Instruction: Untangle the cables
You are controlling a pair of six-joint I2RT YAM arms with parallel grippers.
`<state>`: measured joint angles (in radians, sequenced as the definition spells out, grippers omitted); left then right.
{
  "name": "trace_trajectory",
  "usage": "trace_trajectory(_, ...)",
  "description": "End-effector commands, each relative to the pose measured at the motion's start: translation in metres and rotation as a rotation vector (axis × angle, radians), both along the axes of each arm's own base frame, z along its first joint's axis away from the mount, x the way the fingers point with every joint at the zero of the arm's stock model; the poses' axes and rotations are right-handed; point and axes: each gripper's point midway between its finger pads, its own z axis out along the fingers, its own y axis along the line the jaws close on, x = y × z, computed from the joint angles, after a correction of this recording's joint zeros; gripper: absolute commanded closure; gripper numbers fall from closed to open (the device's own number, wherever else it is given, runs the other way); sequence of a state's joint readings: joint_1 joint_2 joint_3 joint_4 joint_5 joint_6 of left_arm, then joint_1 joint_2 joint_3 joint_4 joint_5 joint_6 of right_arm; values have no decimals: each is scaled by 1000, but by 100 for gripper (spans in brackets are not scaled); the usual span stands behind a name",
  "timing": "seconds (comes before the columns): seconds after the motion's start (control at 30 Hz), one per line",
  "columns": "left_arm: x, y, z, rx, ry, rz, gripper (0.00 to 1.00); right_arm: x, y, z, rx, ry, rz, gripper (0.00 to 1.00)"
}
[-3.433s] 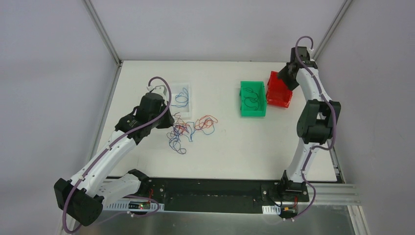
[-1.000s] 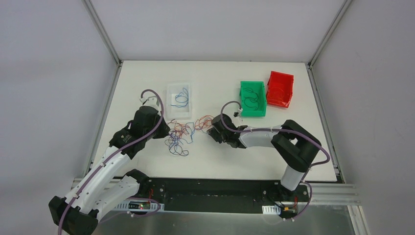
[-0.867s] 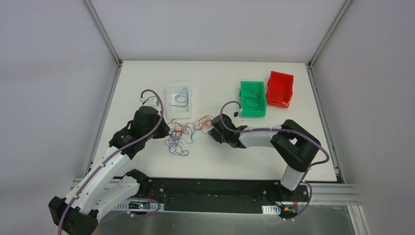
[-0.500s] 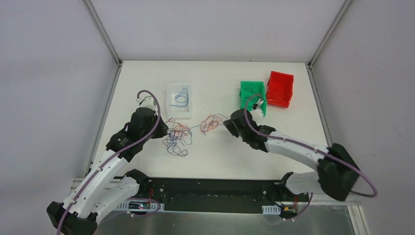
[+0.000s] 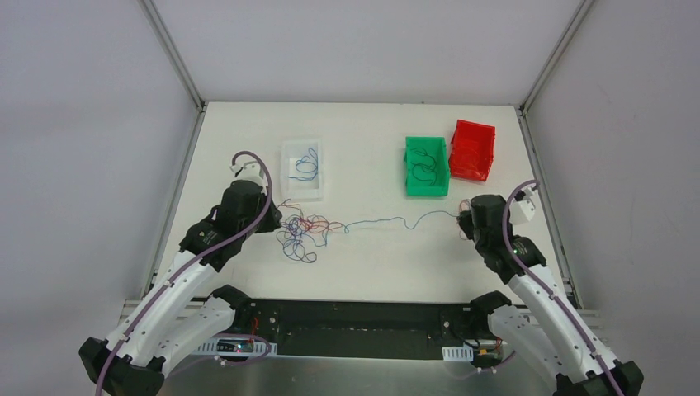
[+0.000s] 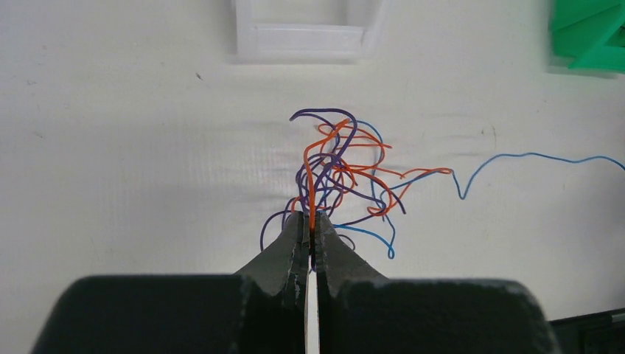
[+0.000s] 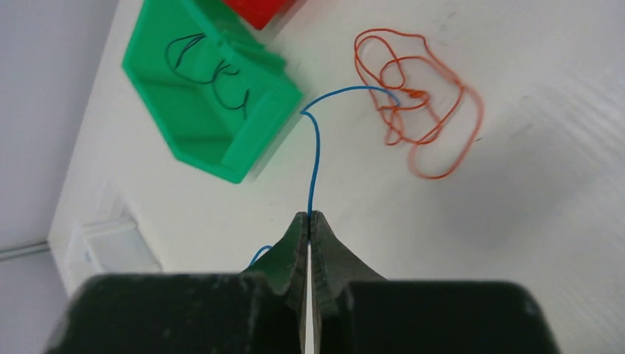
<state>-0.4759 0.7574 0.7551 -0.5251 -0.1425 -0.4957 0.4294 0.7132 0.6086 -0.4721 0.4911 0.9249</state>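
The cables form a tangle (image 5: 301, 231) of thin red, blue and dark purple wires left of centre. My left gripper (image 5: 277, 217) is at its left edge. In the left wrist view this gripper (image 6: 311, 221) is shut on a red cable (image 6: 310, 188) that rises into the tangle (image 6: 343, 166). One blue cable (image 5: 396, 221) stretches right from the tangle to my right gripper (image 5: 463, 217). In the right wrist view that gripper (image 7: 309, 218) is shut on the blue cable (image 7: 314, 155), which leads to a loose red loop (image 7: 416, 110).
A white tray (image 5: 300, 192) behind the tangle holds a blue wire. A green bin (image 5: 410, 169) with black wires and a red bin (image 5: 472, 169) stand at the back right. The table's right edge (image 5: 551, 239) is close to my right arm.
My right gripper closed beside the tangle and swung far to the right, drawing the blue cable out into a long line. My left gripper stayed shut at the tangle.
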Motion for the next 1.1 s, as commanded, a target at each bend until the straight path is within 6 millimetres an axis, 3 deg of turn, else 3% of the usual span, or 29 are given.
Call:
trace_trajectory(0.0,6,24,21,99,-54,67,100,-16,-37,-8,-135,140,-27,100)
trace_trajectory(0.3,-2,96,59,358,-117,323,100,-17,-68,-26,-66,257,-99,100)
trace_trajectory(0.47,-3,93,57,341,-114,315,100,-14,-65,-24,-47,238,-69,100)
trace_trajectory(0.6,-4,107,60,408,-109,364,100,-13,-74,-9,-85,225,-61,100)
trace_trajectory(0.67,-4,100,62,377,-114,336,100,-2,-50,10,-36,146,83,100)
trace_trajectory(0.77,-1,67,58,259,-110,187,100,3,11,45,110,8,387,100)
trace_trajectory(0.9,3,21,47,125,-70,-1,100,-11,60,89,63,-90,603,100)
trace_trajectory(1.07,7,-3,42,67,-30,-87,100,-37,121,114,-2,-106,858,100)
